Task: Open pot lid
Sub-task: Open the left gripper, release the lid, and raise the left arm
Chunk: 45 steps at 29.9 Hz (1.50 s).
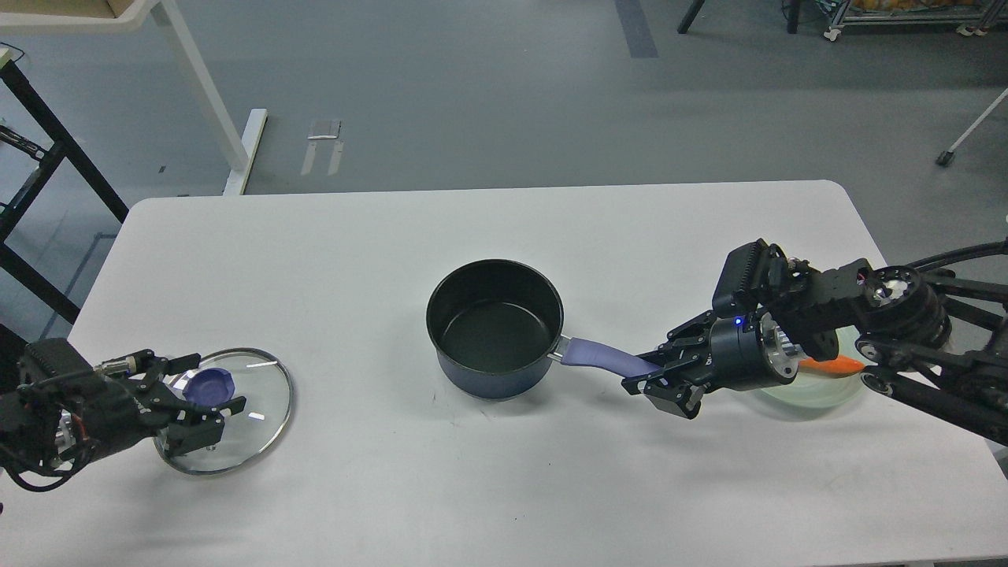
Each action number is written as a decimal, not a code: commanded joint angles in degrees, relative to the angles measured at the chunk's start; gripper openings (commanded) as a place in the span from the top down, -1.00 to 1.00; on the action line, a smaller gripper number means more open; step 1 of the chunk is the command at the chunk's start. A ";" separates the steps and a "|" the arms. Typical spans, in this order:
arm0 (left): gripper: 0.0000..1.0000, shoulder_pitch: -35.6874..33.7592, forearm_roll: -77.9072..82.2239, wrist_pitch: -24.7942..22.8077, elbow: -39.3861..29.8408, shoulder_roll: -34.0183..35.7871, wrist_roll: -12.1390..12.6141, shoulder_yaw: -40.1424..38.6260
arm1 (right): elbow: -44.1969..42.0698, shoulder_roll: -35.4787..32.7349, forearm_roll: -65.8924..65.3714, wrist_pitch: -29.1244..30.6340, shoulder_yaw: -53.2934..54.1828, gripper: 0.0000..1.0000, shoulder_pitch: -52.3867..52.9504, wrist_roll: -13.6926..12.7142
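Observation:
The dark blue pot (494, 327) stands uncovered in the middle of the white table (504, 228), its purple handle (600, 356) pointing right. My right gripper (649, 372) is shut on the end of that handle. The glass lid (250, 416) with a purple knob (208, 384) lies flat on the table at the front left. My left gripper (209, 384) is at the lid with its two fingers spread on either side of the knob, open.
A pale green bowl (819, 390) holding an orange thing (836, 365) sits under my right forearm at the right. A wide stretch of the table lies below both arms. A white table leg (206, 94) and a black frame (47, 157) stand beyond the far left.

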 commanded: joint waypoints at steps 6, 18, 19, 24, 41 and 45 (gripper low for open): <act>-0.98 -0.23 -3.53 -0.34 -1.17 0.25 0.02 -0.38 | 0.04 -0.27 0.00 -0.09 0.08 0.24 0.02 0.00; -0.98 -9.18 -35.30 -9.12 -6.71 2.01 0.02 -0.65 | 0.12 -0.35 0.00 0.00 0.08 0.24 0.02 0.00; -0.98 -10.67 -41.26 -11.04 -6.71 2.01 0.02 -0.65 | 0.04 -0.35 0.00 -0.09 0.08 0.24 0.02 0.00; -0.98 -14.20 -68.34 -20.45 -6.71 1.83 0.02 -0.74 | 0.04 -0.35 0.00 0.00 0.08 0.23 0.02 0.00; -0.98 -15.61 -113.47 -39.36 9.63 -10.64 3.06 -8.82 | 0.04 -0.27 0.00 0.00 -0.01 0.23 0.02 0.00; -0.98 -15.61 -114.71 -41.38 9.98 -10.91 4.29 -9.09 | 0.04 -0.27 0.00 0.00 -0.10 0.22 -0.15 0.00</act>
